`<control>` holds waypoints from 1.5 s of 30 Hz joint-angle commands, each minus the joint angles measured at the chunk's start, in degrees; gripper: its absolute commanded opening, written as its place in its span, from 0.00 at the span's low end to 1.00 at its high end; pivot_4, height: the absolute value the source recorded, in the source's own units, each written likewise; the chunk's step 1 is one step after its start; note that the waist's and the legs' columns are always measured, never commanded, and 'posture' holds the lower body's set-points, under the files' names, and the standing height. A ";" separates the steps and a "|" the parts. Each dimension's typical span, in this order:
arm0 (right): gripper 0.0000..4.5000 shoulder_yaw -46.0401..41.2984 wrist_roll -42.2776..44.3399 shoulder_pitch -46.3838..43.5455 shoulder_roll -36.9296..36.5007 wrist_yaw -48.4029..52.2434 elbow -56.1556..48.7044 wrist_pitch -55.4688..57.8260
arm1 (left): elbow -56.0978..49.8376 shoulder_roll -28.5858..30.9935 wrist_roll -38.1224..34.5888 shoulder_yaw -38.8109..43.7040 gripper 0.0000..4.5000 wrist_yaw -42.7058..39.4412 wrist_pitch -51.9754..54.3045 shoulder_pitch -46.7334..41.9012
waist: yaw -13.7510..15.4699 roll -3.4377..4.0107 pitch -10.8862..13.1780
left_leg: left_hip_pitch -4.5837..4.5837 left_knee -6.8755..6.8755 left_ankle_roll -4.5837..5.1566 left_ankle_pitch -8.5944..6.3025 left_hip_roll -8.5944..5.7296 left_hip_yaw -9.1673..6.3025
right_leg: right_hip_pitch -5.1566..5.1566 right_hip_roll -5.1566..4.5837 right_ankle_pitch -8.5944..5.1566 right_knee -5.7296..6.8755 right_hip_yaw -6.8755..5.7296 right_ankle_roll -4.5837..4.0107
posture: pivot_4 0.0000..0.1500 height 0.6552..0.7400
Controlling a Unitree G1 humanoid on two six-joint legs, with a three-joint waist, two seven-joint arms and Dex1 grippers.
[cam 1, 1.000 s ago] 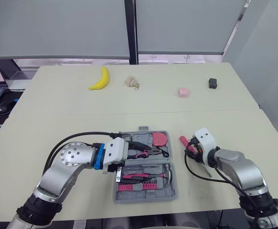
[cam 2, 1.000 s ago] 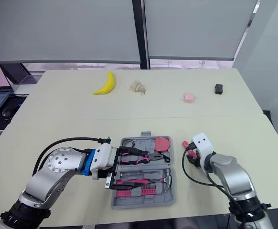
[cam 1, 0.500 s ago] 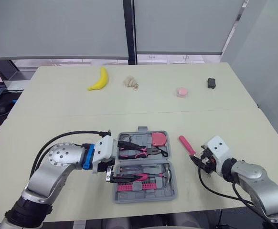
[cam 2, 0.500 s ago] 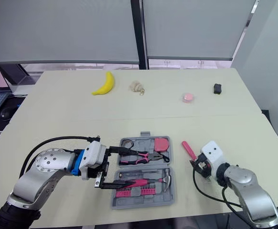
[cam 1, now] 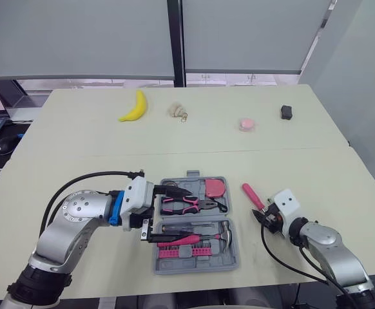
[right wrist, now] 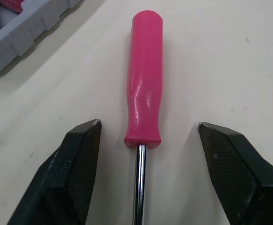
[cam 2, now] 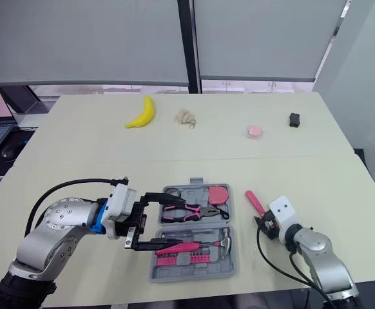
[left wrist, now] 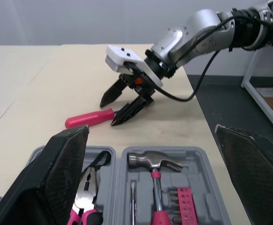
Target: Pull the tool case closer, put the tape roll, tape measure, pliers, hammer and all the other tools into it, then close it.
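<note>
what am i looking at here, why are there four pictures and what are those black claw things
This is a humanoid robot with two arms, packing a tool case. Two pictures come from the stereo camera on its head, looking down over a table. The other two come from cameras on its wrists, each looking along that gripper's two black fingers.

The grey tool case lies open and holds pliers, a hammer and a pink tape measure. A pink-handled screwdriver lies on the table to its right. At the far side are a banana and a few small items.

The left gripper is open over the case. The right gripper is open with a finger on either side of the screwdriver, not touching it. Neither gripper holds anything.
</note>
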 commanded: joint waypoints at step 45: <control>0.15 42.52 10.31 -31.43 -11.73 16.32 -31.90 36.05 | 0.94 22.57 10.06 19.30 1.00 -16.60 -15.37 32.30 | -0.04 -0.04 0.04 | -0.03 -0.16 -0.01 -0.02 0.13 -0.09 | -0.07 -0.32 -0.14 -0.21 -0.20 -0.21 | 1.00 0.85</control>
